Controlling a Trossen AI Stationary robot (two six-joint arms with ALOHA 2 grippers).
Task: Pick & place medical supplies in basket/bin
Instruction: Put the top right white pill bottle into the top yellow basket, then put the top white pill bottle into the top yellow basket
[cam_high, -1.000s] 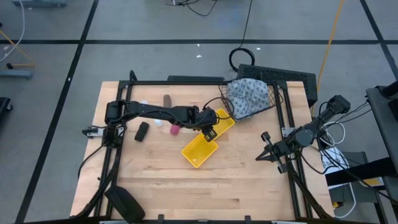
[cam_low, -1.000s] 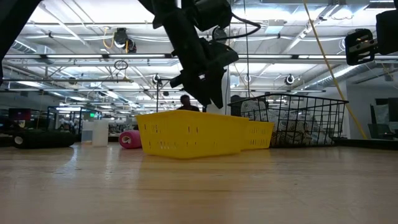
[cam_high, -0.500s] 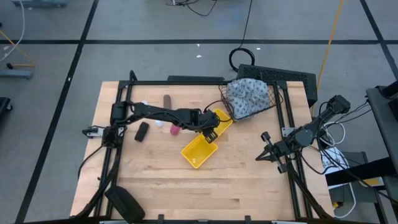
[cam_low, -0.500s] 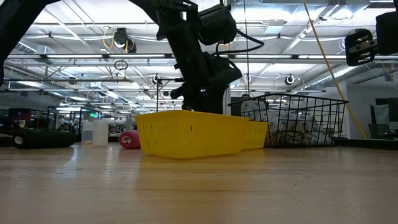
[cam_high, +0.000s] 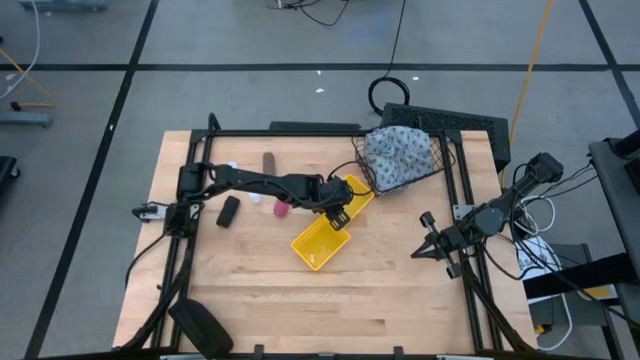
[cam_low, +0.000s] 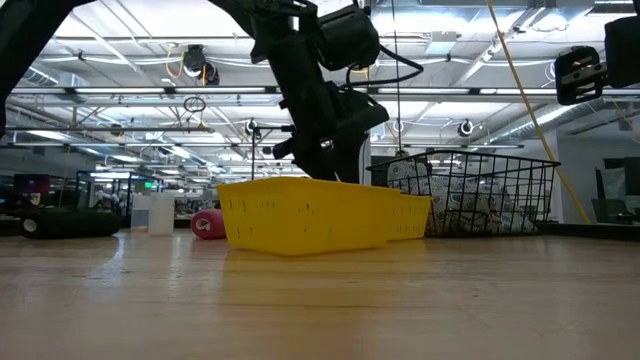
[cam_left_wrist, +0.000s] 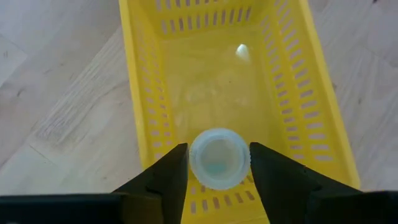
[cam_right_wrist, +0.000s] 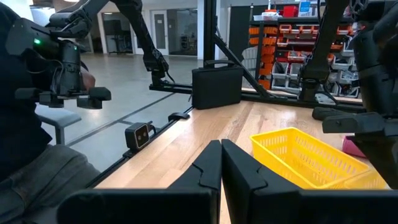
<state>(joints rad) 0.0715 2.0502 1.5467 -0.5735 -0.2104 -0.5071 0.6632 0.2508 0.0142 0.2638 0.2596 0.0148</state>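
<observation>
two arms in the high view – the left gripper (cam_high: 338, 213) sits mid-frame over the yellow bin (cam_high: 322, 243), w/ its fingers (cam_left_wrist: 163, 177) pinched on a small white bottle (cam_left_wrist: 218, 158). in the left wrist view the bottle hangs above the bin's solid floor, one dark finger each side. low view shows the left gripper (cam_low: 335, 150) dipping to the bin's (cam_low: 300, 215) top rim. right gripper (cam_high: 427, 240) waits at right of frame, well apart from the bin, fingers (cam_right_wrist: 205, 171) pressed together on nothing.

wire basket (cam_high: 445, 160) – upper right of the bin – holds the patterned cloth bundle (cam_high: 400, 152). pink cylinder (cam_high: 281, 208) & brown cylinder (cam_high: 269, 162) lie on the table (cam_high: 250, 290), left of the bin.
</observation>
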